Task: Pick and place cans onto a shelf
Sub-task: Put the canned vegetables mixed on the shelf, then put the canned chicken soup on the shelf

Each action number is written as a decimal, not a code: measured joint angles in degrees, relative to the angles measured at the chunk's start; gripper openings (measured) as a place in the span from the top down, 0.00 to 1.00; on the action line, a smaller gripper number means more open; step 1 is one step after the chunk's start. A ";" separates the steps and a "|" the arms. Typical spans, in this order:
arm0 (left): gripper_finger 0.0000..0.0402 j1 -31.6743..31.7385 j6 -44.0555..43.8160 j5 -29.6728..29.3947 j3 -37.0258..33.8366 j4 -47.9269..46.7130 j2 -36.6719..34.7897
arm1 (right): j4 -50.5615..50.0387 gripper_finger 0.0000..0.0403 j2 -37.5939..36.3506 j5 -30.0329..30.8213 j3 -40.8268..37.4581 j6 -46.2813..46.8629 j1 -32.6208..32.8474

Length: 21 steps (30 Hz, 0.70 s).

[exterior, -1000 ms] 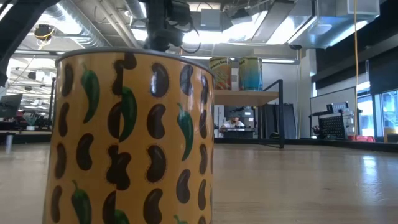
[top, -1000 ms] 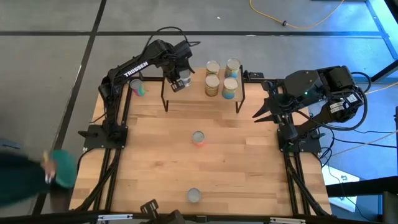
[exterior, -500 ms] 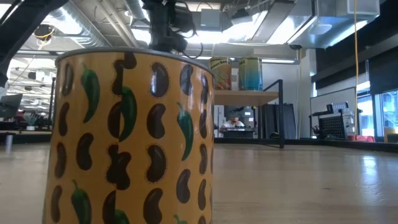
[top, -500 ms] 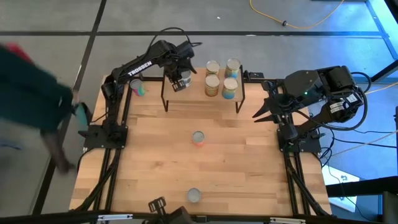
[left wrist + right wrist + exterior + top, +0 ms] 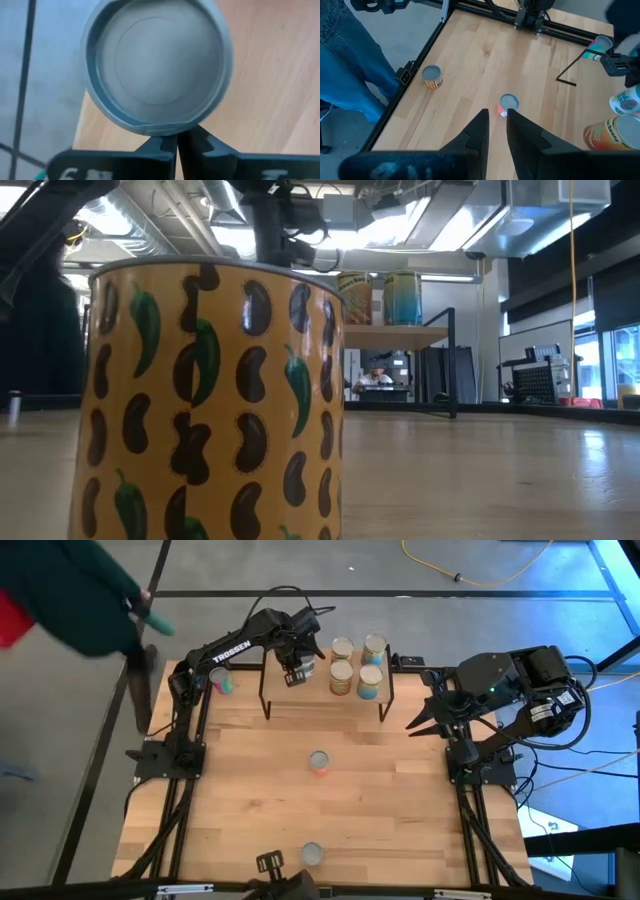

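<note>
Both fingers of the left claw [image 5: 176, 142] are pressed together on the rim of a tin. The claw hangs over the left part of the low light-wood shelf on thin black wire legs [image 5: 312, 692], at the far side of the wooden surface [image 5: 250, 790]. Just past its tips the left wrist view looks straight down on this round tin with a plain silver top [image 5: 157, 65], held and not yet set down.

I judge this tin's placing to be all but finished. The next move calls for setting it down on the shelf and opening the fingers, then a reach to a loose tin.

Four other silver-topped tins [image 5: 341, 676] stand in a tight cluster on the shelf's right part, so free room is on the left. Off the shelf are a teal-and-pink tin [image 5: 222, 681] at the far left beside the arm, an orange-red tin [image 5: 318, 762] mid-surface, and a yellow tin printed with beans and green peppers [image 5: 210, 400] at the near edge.

The right claw [image 5: 494, 125] waits at the right, fingers slightly parted and empty.

The shelf's legs and the left arm's own links crowd the teal tin. A person in dark clothing [image 5: 70, 590] is beyond the far-left corner, close to that arm's base.
</note>
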 joint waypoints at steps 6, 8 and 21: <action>1.00 -1.00 3.10 -1.22 0.00 2.88 0.00 | 0.46 0.83 0.00 0.00 0.00 0.00 0.00; 1.00 -1.25 3.14 -1.27 0.00 3.81 0.00 | 1.02 0.83 0.00 0.00 0.00 0.00 -0.02; 1.00 -2.44 -2.08 -7.32 0.86 -6.66 -1.99 | 1.01 0.83 0.00 0.00 0.00 0.00 0.00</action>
